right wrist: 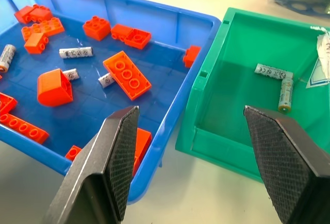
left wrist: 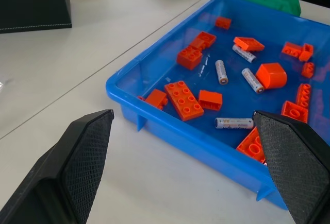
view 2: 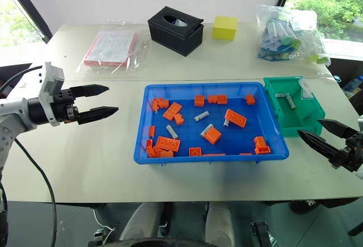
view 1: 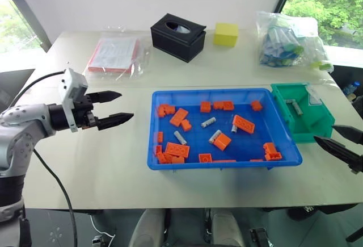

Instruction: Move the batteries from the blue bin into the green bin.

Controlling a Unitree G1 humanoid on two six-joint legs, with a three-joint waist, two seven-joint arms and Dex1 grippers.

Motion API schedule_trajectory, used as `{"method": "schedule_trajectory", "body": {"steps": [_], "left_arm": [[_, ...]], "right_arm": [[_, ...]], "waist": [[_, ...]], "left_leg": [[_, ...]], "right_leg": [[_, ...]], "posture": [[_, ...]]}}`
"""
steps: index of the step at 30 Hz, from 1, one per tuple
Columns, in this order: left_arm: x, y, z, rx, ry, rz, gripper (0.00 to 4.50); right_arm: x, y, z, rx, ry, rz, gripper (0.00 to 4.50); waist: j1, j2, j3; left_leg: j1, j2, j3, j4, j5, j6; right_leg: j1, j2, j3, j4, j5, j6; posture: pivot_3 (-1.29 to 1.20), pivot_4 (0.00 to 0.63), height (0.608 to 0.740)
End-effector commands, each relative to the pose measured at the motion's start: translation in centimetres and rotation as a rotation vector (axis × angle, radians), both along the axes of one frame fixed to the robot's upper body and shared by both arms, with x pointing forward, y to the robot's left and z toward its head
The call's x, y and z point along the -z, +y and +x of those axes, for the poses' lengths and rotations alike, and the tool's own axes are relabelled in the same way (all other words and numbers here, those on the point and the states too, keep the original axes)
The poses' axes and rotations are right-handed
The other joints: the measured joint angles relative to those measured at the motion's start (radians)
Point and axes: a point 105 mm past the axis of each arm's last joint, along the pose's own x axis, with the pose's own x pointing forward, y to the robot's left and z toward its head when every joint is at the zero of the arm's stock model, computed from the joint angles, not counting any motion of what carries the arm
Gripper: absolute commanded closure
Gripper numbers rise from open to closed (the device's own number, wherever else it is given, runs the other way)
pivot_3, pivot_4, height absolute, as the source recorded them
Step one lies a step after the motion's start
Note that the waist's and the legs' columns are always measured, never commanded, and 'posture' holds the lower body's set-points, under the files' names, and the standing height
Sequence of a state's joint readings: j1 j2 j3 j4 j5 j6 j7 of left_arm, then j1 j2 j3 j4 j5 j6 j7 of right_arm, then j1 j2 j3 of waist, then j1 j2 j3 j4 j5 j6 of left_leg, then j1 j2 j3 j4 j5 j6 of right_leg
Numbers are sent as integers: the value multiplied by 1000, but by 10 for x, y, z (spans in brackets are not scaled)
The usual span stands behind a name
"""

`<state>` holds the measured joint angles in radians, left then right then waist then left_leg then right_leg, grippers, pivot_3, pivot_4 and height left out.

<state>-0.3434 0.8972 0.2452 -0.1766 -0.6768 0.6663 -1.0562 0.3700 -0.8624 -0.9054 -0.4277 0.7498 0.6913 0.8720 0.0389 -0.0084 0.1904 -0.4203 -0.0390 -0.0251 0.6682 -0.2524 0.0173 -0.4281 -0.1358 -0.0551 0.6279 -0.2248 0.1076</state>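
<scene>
The blue bin [view 1: 221,164] lies mid-table and holds several silver batteries [view 1: 208,122] scattered among orange bricks [view 1: 243,124]. In the left wrist view one battery [left wrist: 234,123] lies near the bin's close wall. The green bin [view 1: 317,130] stands against the blue bin's right end, with two batteries [right wrist: 272,71] lying on its floor. My left gripper [view 1: 126,105] hovers open and empty above the table, left of the blue bin. My right gripper [view 2: 309,126] is open and empty, high at the right, just in front of the green bin's front edge.
A black tissue box [view 1: 177,36], a yellow cube [view 1: 226,33], a clear bag of coloured items [view 1: 289,41] and a bagged red-and-white sheet [view 1: 115,54] lie along the back of the table. Bare tabletop stretches left of and in front of the bins.
</scene>
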Motion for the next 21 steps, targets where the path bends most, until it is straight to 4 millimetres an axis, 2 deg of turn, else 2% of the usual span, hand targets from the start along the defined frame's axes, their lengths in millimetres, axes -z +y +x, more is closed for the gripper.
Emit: {"method": "schedule_trajectory", "body": {"steps": [1,16,21], "left_arm": [[-10,-3,-2,23,-41,9,0],[-6,-13,-3,59,-34,12,0],[-6,-21,-7,90,-32,-10,0]], "right_arm": [[-6,1,-1,-3,-32,-16,1201],[-12,-1,5,-4,-45,-25,1201],[-22,2,12,-45,-48,-61,1201]], "waist": [[0,0,0],[0,0,0],[-1,0,0]], "left_leg": [[0,0,0,0,0,0],[0,0,0,0,0,0],[0,0,0,0,0,0]], "right_leg": [[0,0,0,0,0,0],[0,0,0,0,0,0],[0,0,0,0,0,0]], "posture": [[0,150,692],[0,150,692],[0,150,692]]}}
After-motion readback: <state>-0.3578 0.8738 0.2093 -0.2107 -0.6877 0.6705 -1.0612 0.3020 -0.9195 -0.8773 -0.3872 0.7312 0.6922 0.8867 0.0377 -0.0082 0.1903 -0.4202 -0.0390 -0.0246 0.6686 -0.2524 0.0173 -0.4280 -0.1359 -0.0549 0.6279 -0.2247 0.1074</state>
